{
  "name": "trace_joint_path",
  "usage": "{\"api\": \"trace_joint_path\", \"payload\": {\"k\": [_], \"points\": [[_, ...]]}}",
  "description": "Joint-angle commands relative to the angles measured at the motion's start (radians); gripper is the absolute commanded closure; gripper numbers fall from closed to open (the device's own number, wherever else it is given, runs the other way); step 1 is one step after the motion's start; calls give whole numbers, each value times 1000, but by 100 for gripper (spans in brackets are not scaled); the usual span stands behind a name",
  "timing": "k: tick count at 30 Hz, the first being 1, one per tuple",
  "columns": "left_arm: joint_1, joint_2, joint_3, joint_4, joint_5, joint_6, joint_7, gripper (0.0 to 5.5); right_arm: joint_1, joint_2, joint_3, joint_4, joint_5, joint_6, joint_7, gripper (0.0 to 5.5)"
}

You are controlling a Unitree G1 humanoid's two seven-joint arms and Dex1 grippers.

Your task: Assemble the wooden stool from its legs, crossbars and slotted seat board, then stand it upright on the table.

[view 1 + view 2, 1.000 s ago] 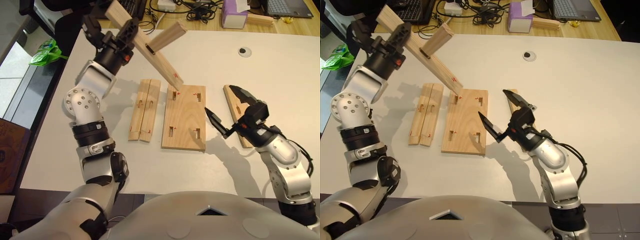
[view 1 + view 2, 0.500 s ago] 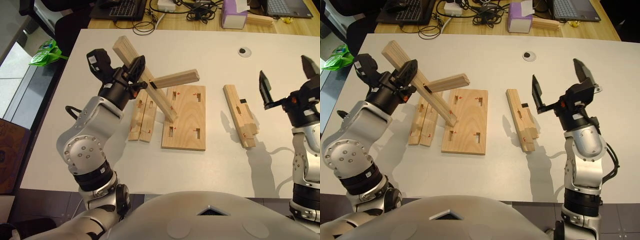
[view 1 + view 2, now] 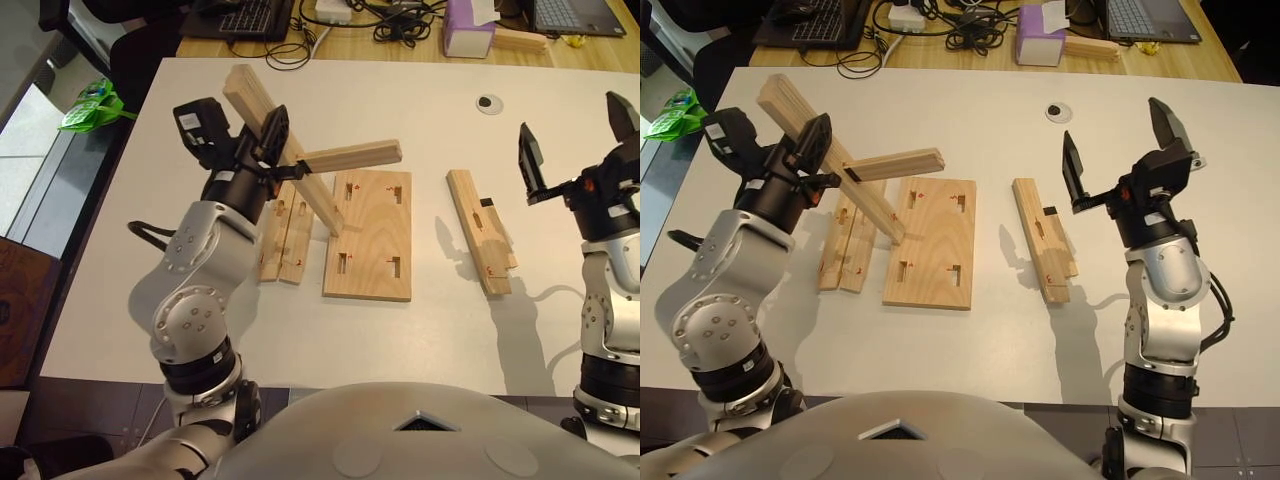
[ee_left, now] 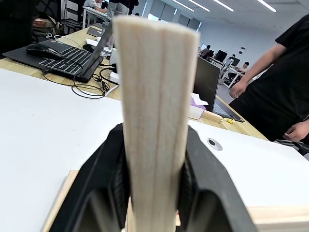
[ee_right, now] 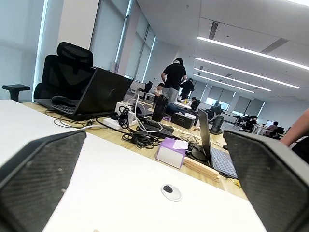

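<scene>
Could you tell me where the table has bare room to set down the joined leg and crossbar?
Bare table runs along the near edge, in front of the seat board. Another gap lies between that board and the lone leg. It is crowded over the paired legs, where the left claw holds the joined piece.

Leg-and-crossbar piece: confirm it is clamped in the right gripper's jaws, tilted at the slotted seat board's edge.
Wrong arm. The left gripper clamps the leg-and-crossbar piece, tilted at the slotted seat board's edge, as the left eye view shows. The right gripper is open and empty.
</scene>
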State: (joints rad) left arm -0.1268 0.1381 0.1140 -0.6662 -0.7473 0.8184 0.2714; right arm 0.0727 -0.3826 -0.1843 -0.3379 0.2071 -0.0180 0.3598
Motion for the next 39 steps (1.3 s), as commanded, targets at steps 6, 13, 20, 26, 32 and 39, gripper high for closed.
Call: {"api": "trace_joint_path", "payload": {"k": [6,13,20,26,32,39], "points": [[-47,32,-46,83,215,-127,-85,448,6,18,14,9,-6,-7,3,10],[112,48,11,-126,56,112,-84,448,19,7,9,29,-6,-22,19,10],[57,-7,36,-129,-8,180,-34,448,-39,-7,19,74,-10,-48,56,10],[18,-44,-23,-80,68,117,-45,448,-99,-44,-6,121,3,-45,86,10],[-83,-26,111,-54,-70,284,-12,448,-10,1,-11,73,-19,-50,32,10],[-184,-34,180,59,-230,444,9,448,-86,13,-1,132,-25,-77,15,10]]}}
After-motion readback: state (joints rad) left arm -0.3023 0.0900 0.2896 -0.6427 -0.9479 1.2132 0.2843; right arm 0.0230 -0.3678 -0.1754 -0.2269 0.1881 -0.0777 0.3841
